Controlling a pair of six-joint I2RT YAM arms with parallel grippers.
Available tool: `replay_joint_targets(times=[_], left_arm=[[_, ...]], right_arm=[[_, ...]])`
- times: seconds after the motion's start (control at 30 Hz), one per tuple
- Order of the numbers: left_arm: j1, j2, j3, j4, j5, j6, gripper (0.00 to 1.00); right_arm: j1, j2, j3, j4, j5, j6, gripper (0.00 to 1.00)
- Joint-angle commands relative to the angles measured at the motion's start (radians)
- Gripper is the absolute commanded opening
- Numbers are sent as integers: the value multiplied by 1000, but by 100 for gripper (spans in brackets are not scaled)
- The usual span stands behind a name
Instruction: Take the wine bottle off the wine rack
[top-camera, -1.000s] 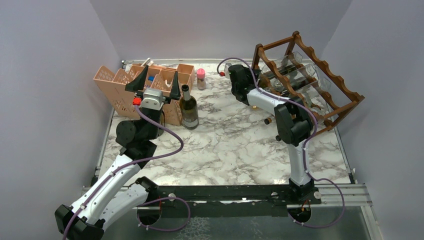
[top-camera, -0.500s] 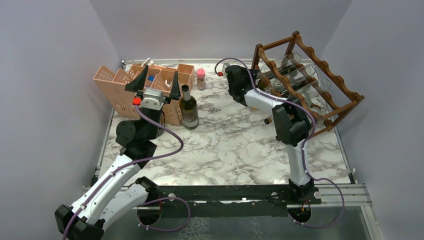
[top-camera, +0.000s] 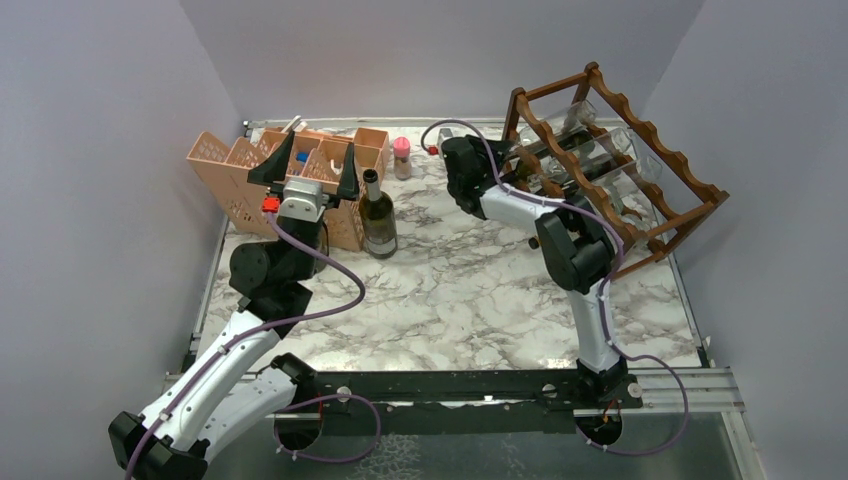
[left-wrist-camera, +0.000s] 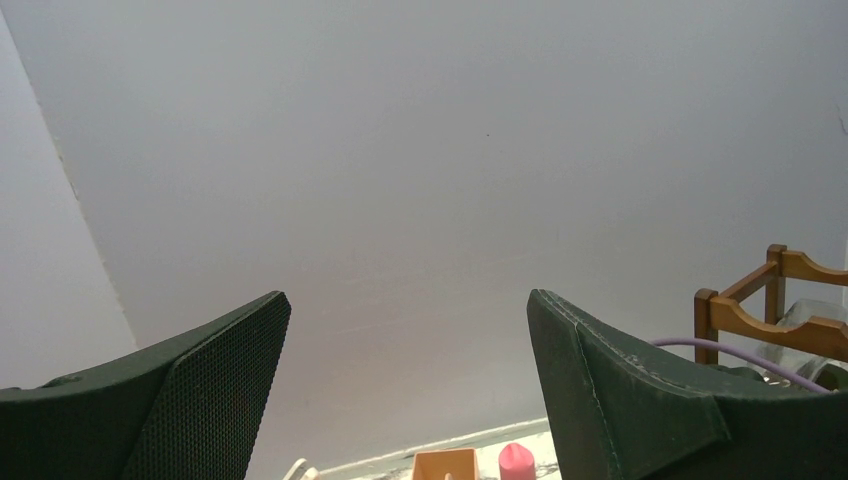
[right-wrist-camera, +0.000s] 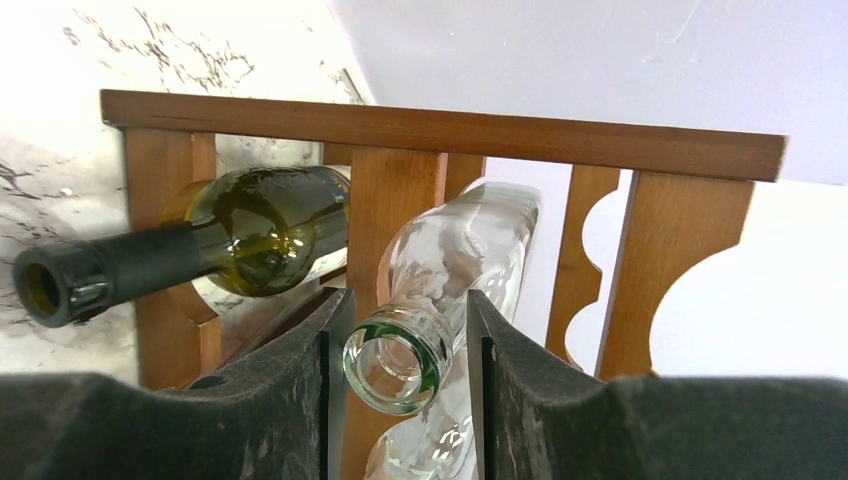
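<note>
The dark reddish-brown wine rack (top-camera: 690, 192) stands at the back right and holds several bottles lying down. In the right wrist view its top rail (right-wrist-camera: 440, 130) is close ahead. My right gripper (top-camera: 487, 165) is at the rack's left face. Its jaws (right-wrist-camera: 405, 305) are shut on the neck of a clear glass bottle (right-wrist-camera: 470, 235), whose open mouth points at the camera. A dark green bottle (right-wrist-camera: 255, 230) lies in the slot beside it. My left gripper (top-camera: 313, 165) is open and empty, raised over the peach organiser, its fingers (left-wrist-camera: 200, 390) wide apart.
A green wine bottle (top-camera: 377, 215) stands upright on the marble table, next to the peach-pink lattice organiser (top-camera: 225, 170) at the back left. A small pink-capped bottle (top-camera: 402, 155) stands near the back wall. Grey walls close in on three sides.
My right gripper has moved slightly left, still at the rack, with the clear bottle's neck between its jaws. The left arm has barely moved.
</note>
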Motion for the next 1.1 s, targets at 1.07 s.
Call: replay_joint_targets(times=[1.07], left_arm=[[-4, -18, -14, 25, -2, 6, 95]], right_arm=[[250, -135, -41, -222, -59, 335, 1]])
